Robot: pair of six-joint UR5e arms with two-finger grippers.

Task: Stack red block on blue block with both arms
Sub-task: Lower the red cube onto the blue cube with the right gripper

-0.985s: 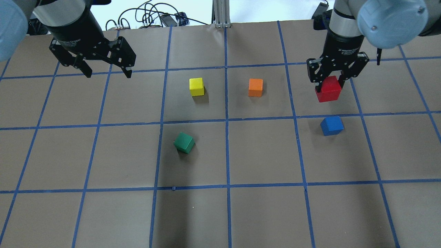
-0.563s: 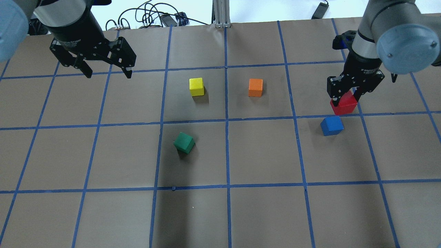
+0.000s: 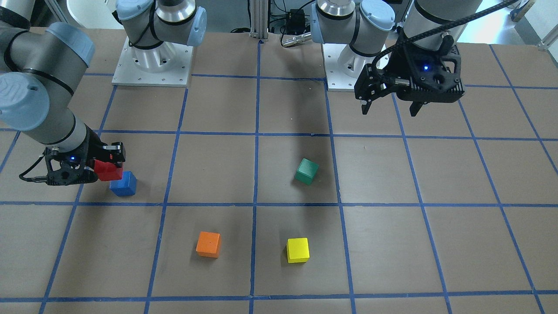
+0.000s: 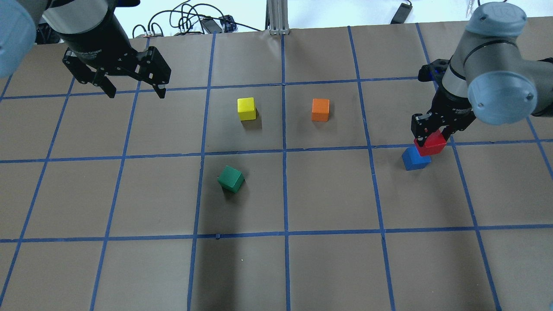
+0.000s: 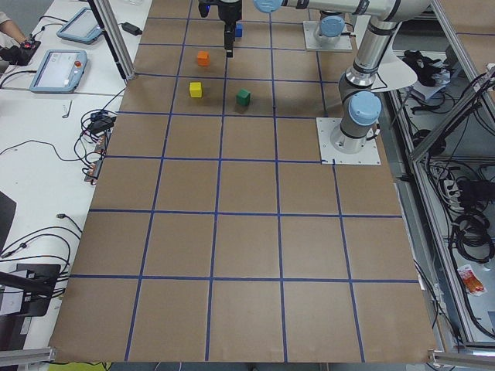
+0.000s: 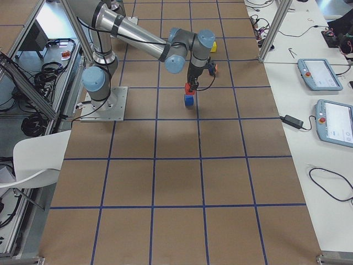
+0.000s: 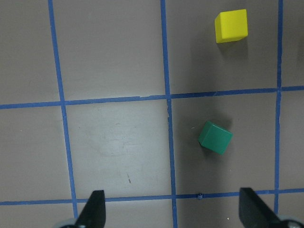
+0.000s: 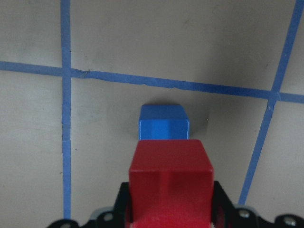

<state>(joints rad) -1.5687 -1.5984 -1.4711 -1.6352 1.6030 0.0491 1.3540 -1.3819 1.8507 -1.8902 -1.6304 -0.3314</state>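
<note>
My right gripper point(image 4: 432, 134) is shut on the red block point(image 4: 430, 146) and holds it just above the blue block point(image 4: 414, 160). I cannot tell whether the two touch. In the front view the red block point(image 3: 109, 171) overlaps the blue block point(image 3: 123, 184) at my right gripper point(image 3: 107, 168). The right wrist view shows the red block point(image 8: 171, 175) between the jaws, with the blue block point(image 8: 164, 122) just beyond it. My left gripper point(image 4: 136, 91) is open and empty, high over the far left; it also shows in the front view point(image 3: 389, 110).
A yellow cube point(image 4: 246, 109) and an orange cube point(image 4: 320, 109) sit in the far middle squares. A tilted green cube point(image 4: 231, 179) lies left of centre. The brown table point(image 4: 328, 259) has a blue tape grid. Cables lie past the far edge.
My right gripper has carried the red block nearer and lower, from beyond the blue block to just over it. The left arm has not moved.
</note>
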